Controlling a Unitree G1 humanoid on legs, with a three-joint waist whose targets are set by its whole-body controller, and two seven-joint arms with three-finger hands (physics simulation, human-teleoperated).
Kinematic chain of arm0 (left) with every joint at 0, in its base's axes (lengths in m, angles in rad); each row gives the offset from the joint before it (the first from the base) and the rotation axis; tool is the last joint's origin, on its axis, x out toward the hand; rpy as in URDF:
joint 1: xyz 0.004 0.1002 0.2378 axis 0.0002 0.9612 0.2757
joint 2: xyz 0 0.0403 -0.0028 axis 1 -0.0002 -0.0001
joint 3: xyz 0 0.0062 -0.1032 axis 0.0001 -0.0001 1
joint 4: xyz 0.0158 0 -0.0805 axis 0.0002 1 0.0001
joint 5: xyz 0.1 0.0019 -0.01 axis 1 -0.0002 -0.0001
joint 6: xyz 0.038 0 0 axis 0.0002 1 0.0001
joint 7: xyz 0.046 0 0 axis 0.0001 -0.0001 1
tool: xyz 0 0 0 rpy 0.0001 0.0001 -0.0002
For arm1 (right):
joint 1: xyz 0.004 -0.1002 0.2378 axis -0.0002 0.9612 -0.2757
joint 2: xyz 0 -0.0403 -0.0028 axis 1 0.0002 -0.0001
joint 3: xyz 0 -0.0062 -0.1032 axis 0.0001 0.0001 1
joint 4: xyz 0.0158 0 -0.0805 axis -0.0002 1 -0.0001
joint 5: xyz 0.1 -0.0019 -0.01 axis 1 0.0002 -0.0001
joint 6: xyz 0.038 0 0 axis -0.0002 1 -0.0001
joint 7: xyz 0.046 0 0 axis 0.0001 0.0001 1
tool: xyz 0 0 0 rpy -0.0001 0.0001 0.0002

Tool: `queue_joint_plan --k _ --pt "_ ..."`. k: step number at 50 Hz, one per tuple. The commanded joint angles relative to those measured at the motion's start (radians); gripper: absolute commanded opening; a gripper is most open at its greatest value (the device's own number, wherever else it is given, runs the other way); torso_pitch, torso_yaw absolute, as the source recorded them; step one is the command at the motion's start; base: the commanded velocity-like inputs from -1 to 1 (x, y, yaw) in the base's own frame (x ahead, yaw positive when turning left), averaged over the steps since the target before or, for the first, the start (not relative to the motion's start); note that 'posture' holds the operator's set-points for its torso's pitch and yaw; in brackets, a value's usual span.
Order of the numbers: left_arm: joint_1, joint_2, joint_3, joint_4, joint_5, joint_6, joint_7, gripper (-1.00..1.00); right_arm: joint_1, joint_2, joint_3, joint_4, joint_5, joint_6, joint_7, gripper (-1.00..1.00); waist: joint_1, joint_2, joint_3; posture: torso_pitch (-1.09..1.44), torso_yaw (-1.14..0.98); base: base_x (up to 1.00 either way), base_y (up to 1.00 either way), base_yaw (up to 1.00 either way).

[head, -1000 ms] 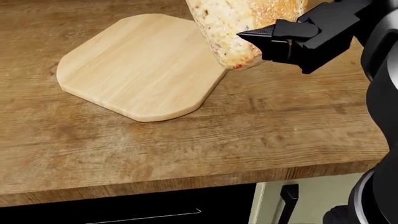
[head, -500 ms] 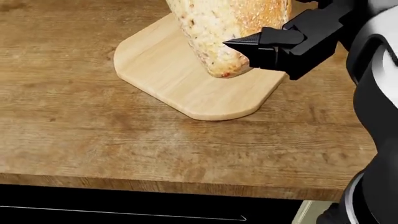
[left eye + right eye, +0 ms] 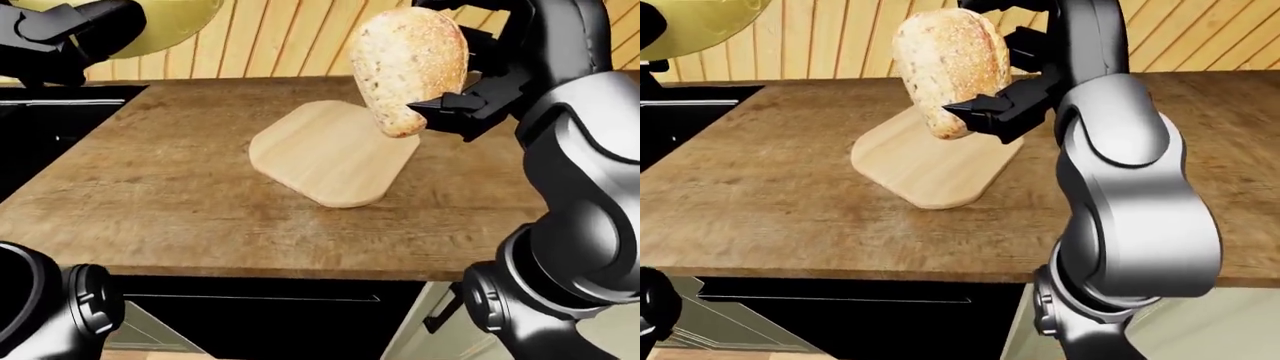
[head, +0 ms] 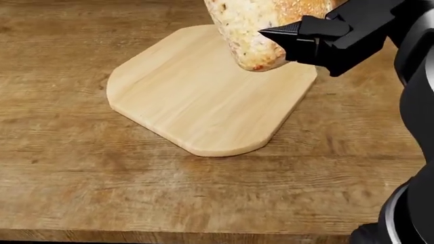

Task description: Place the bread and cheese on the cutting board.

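So the right hand [image 3: 455, 112] has its black fingers clamped on the bread [image 3: 408, 67], holding the loaf upright in the air over the far right part of the cutting board [image 4: 197, 96]. The board lies bare on the wooden counter [image 3: 180, 195]. Far left, the left hand [image 3: 60, 34] is raised against something yellow [image 3: 175, 22], can't tell its grip.

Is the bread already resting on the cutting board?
No: in the left-eye view the bread hangs in the right hand, clearly above the cutting board, with nothing lying on the board.
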Motion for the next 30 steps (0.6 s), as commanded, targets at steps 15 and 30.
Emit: queue_joint_plan --k 15,30 --pt "-0.014 -0.002 0.000 0.001 0.032 -0.033 -0.007 -1.00 -0.111 -0.037 0.027 0.045 -0.029 0.115 -0.010 -1.00 -0.011 -0.004 -0.007 0.00 0.00 0.02 0.00 0.00" --pt "-0.023 0.020 0.025 0.010 0.029 -0.025 -0.019 -1.00 -0.516 -0.265 0.137 0.729 -0.082 0.122 0.247 -1.00 -0.011 -0.002 0.006 0.00 0.00 0.00 0.00 0.00"
